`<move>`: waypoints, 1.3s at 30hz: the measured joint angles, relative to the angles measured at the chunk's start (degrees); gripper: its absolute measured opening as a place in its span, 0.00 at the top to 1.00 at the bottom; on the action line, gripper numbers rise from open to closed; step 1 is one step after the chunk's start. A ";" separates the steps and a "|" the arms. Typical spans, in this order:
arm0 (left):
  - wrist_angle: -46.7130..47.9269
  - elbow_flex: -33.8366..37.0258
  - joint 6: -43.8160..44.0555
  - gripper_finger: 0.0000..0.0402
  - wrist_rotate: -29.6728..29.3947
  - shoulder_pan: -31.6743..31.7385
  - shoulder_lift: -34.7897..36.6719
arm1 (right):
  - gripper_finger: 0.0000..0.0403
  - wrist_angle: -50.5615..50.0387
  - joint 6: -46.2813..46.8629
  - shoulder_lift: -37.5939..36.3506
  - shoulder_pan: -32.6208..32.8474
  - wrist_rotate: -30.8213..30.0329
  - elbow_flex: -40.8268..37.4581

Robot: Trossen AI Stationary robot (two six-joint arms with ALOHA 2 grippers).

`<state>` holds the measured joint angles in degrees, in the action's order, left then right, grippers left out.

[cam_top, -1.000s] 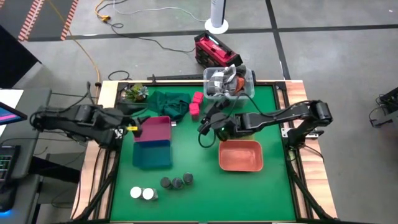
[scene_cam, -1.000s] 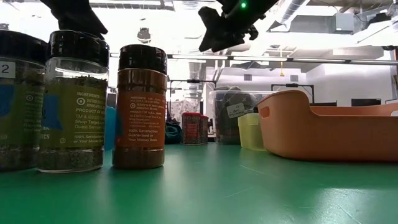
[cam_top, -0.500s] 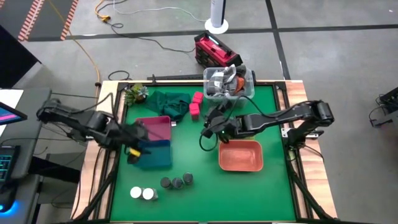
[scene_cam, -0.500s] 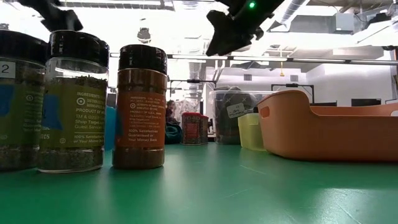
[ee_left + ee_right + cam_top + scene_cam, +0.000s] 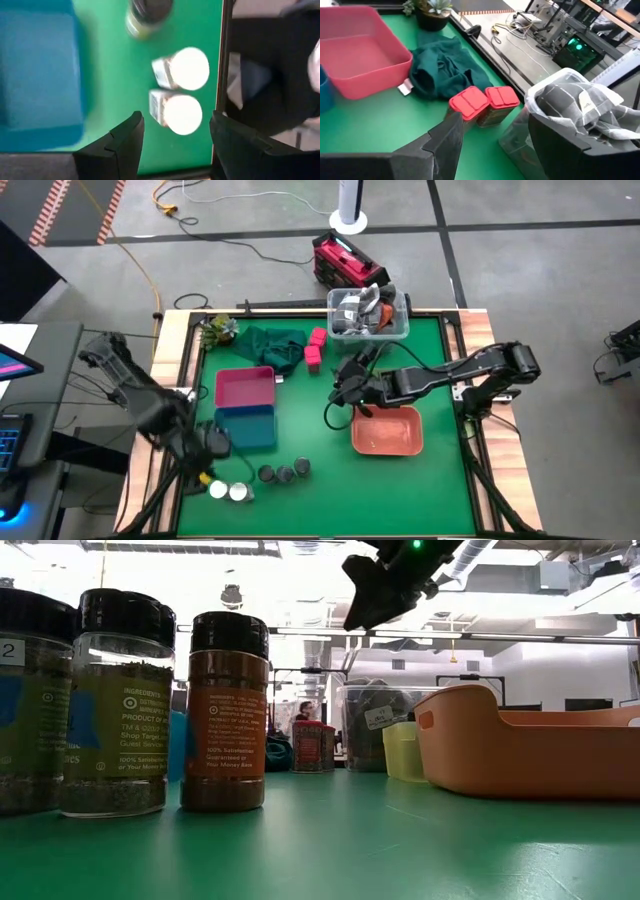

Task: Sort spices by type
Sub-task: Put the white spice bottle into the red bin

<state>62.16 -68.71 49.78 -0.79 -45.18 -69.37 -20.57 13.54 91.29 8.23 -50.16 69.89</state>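
Left gripper [image 5: 172,137] is hovering with fingers wide over the two white-topped jars [image 5: 181,95], nearer jar between the fingertips, so pick looks next: drop and close; right gripper [image 5: 492,145] is waiting open-fingered, red-lidded spices [image 5: 482,102] just ahead.

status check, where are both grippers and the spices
Left gripper open above white-topped jars, empty. Right gripper open, empty, facing red-lidded jars. Nothing in the way.

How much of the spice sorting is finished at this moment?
Nothing looks sorted yet: the pink tray, blue tray and orange tray hold no spices. The open left gripper hovers over the white-topped jars. Dark-lidded jars and red-lidded containers remain.
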 joint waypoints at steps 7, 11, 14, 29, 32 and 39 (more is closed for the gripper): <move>3.27 -0.04 7.10 0.46 2.29 -3.95 -9.71 | 0.37 0.45 0.14 0.02 0.71 -0.03 0.00; 3.14 -0.04 9.26 0.46 3.77 -5.08 -13.22 | 0.37 0.47 0.18 0.04 0.84 0.02 0.00; 3.01 -0.04 10.17 0.46 3.86 -6.12 -14.98 | 0.37 0.49 0.18 0.04 0.83 0.03 0.00; 1.12 -3.03 15.22 0.46 -1.11 -8.17 -14.17 | 0.37 0.46 1.18 0.07 0.79 0.10 0.00; -0.25 -3.03 16.33 0.46 -1.44 -8.17 -14.22 | 0.37 0.45 1.21 0.09 0.76 0.12 0.00; 0.25 -3.03 15.30 0.46 -3.33 -7.74 -14.22 | 0.37 0.45 1.45 0.09 0.76 0.20 0.02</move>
<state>62.41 -71.75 65.07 -4.12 -52.91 -83.59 -20.12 14.98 91.37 8.99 -49.95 69.91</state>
